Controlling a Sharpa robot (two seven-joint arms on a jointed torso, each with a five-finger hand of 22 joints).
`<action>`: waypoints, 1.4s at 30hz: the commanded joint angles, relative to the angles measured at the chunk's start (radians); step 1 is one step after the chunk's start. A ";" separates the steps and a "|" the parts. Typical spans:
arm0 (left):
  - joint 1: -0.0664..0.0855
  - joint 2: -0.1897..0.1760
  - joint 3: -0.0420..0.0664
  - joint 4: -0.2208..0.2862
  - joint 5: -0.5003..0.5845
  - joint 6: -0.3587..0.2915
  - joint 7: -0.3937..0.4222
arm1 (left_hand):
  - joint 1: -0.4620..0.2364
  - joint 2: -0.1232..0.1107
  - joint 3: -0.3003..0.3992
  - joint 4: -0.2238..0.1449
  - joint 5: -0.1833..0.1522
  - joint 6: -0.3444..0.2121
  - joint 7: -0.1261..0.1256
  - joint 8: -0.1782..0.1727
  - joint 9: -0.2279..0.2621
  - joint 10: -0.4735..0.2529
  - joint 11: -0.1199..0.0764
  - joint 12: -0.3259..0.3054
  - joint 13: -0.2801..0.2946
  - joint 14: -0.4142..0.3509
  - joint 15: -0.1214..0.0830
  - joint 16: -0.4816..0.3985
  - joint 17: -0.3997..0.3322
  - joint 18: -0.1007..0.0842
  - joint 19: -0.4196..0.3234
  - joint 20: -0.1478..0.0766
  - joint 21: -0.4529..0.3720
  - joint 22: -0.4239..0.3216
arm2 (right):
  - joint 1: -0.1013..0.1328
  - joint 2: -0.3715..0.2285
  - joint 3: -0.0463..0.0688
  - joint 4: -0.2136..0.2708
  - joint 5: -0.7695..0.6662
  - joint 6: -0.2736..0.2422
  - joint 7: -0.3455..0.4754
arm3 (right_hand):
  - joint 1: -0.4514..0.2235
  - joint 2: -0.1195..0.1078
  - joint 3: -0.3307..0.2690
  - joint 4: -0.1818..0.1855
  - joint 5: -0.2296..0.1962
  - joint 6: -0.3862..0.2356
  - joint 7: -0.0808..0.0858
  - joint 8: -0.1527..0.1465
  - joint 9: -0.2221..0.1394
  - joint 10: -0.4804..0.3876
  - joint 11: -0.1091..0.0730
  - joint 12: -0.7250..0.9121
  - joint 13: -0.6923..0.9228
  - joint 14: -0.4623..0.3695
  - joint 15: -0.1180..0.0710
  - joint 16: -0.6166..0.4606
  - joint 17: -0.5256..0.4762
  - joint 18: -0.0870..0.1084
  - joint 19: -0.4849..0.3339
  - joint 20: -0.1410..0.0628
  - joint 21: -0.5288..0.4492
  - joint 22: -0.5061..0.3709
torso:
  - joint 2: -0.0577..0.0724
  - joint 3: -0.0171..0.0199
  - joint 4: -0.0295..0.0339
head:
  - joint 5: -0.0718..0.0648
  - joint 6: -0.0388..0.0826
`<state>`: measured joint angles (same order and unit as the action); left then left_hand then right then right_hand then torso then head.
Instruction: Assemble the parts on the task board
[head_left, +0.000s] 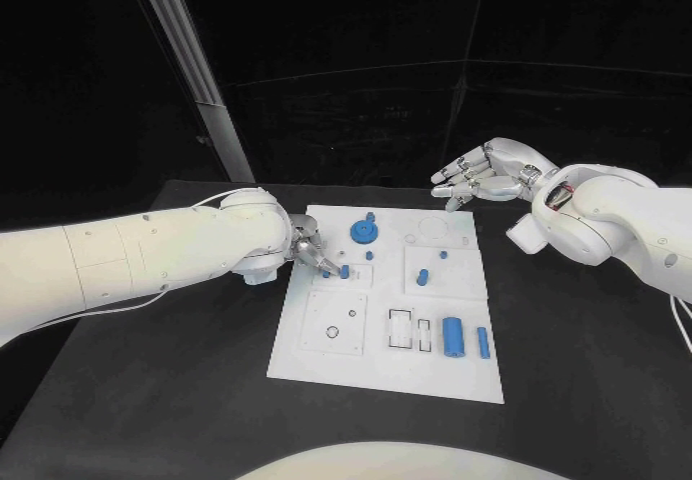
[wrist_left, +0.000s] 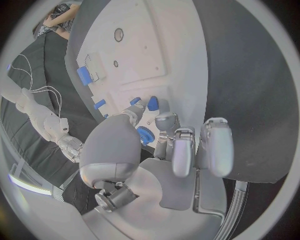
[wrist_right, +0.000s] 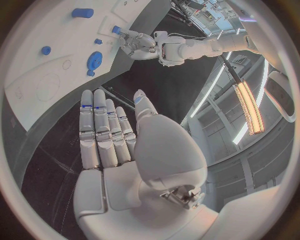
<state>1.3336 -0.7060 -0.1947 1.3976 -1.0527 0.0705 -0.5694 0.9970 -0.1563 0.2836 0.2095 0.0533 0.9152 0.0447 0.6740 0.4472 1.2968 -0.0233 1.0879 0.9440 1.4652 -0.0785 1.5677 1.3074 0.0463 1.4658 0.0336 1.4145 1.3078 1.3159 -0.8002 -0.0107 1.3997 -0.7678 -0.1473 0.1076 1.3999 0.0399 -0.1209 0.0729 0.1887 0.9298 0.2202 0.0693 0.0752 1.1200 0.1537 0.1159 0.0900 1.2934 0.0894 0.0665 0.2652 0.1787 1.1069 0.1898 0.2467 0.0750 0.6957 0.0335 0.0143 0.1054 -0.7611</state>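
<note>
Empty, beside small blue peg (head_left: 348, 270): left robot hand (head_left: 315, 253) | right robot hand (head_left: 483, 172) empty, fingers apart | no writing legible

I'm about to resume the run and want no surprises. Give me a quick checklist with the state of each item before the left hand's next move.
1. Left hand has a part: no, its fingers are beside a small blue peg.
2. Peg is on the task board: ok, near its left edge.
3. Peg lined up with a hole: cannot tell.
4. Right hand is out of the way: ok, it is raised beyond the board's far right corner, holding nothing.
5. Blue gear is clear of the left hand: ok, apart from the fingers.
</note>
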 joint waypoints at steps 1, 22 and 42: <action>0.000 -0.005 -0.001 0.005 -0.003 -0.045 0.002 | 0.008 0.012 -0.022 0.010 0.000 -0.007 0.003 -0.002 0.002 -0.009 0.000 -0.003 -0.003 0.106 -0.006 0.003 0.263 0.002 0.030 -0.010 -0.007 0.061 | 0.002 0.000 0.001 0.001 0.000 0.003 0.009 | -0.006 0.001 -0.005 0.001 0.006 -0.007 0.002 -0.003 -0.001 -0.008 -0.002 0.003 -0.001 -0.007 -0.001 -0.004 -0.001 0.005 0.002 0.004 -0.004 -0.001 | 0.000 0.0002 -0.0002 | -0.002 0.001; 0.010 -0.034 0.000 0.023 0.173 -0.281 0.425 | 0.259 0.057 -0.098 0.009 0.001 -0.177 0.107 -0.143 -0.118 -0.398 0.102 -0.387 -0.382 -0.195 0.082 -0.536 -0.336 0.135 -0.320 0.072 -0.724 -0.638 | 0.002 0.002 0.001 -0.004 0.000 0.003 0.009 | -0.007 0.001 -0.005 0.001 0.006 -0.008 0.002 -0.003 -0.001 -0.009 -0.002 0.003 -0.002 -0.008 -0.001 -0.004 -0.002 0.004 0.002 0.005 -0.004 -0.001 | 0.001 0.0004 -0.0002 | -0.006 0.006; -0.017 0.084 -0.005 -0.093 -0.231 -0.332 0.660 | 0.456 0.000 -0.016 -0.147 0.000 -0.056 0.110 -0.363 -0.322 -0.433 0.126 -0.636 -0.722 -0.194 0.098 -0.528 -0.432 0.136 -0.252 0.084 -0.812 -0.711 | 0.002 0.010 0.001 -0.008 0.000 0.004 0.012 | -0.007 0.002 -0.006 0.000 0.006 -0.009 0.003 -0.003 -0.001 -0.011 -0.001 0.004 -0.003 -0.010 0.000 -0.004 -0.003 0.004 0.001 0.005 -0.006 -0.002 | 0.001 0.0007 -0.0013 | -0.016 0.014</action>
<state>1.3172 -0.6255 -0.2000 1.3110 -1.1672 -0.2477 0.0475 1.4537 -0.1460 0.2652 0.0689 0.0535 0.8533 0.1534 0.3140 0.1274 0.8562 0.1000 0.4558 0.2258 1.2649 0.0200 1.0276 0.8656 0.1702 1.2081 0.1153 0.5992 0.5963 1.3159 -0.7911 -0.0107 1.3908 -0.7678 -0.1472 0.1087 1.4000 0.0398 -0.1209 0.0730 0.1886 0.9261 0.2238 0.0693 0.0752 1.1164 0.1500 0.1159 0.0884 1.2935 0.0893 0.0665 0.2631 0.1787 1.1068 0.1897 0.2467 0.0737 0.6968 0.0337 0.0128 0.0889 -0.7472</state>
